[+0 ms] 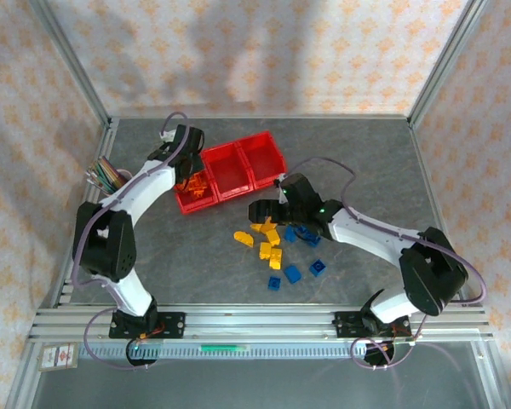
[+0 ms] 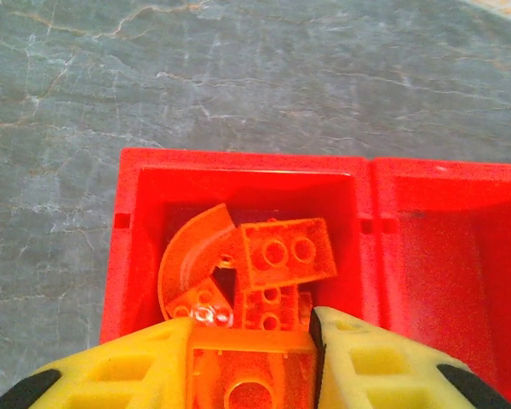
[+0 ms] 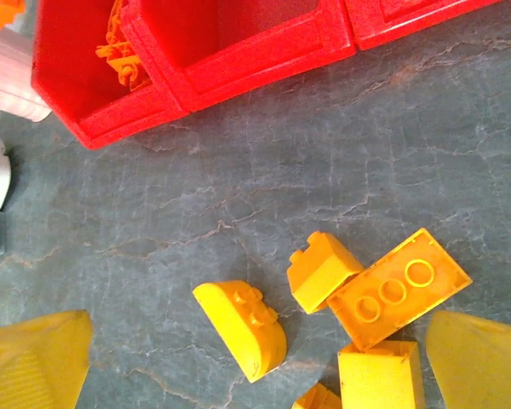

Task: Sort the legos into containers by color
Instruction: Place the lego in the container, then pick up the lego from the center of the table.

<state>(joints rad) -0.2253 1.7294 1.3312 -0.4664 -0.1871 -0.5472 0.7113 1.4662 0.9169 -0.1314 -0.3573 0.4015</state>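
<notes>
Hovering over the left bin, your left gripper clamps an orange brick; your right gripper gapes wide above the yellow bricks on the table. They look light, stiff and slick: pinch across flat sides, not studs.

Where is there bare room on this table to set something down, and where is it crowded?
Bare grey tabletop lies right of the three joined red plastic bins, and again between the left arm and the scattered yellow and blue plastic bricks. Crowded: that brick scatter, and the leftmost bin, holding orange bricks.
</notes>
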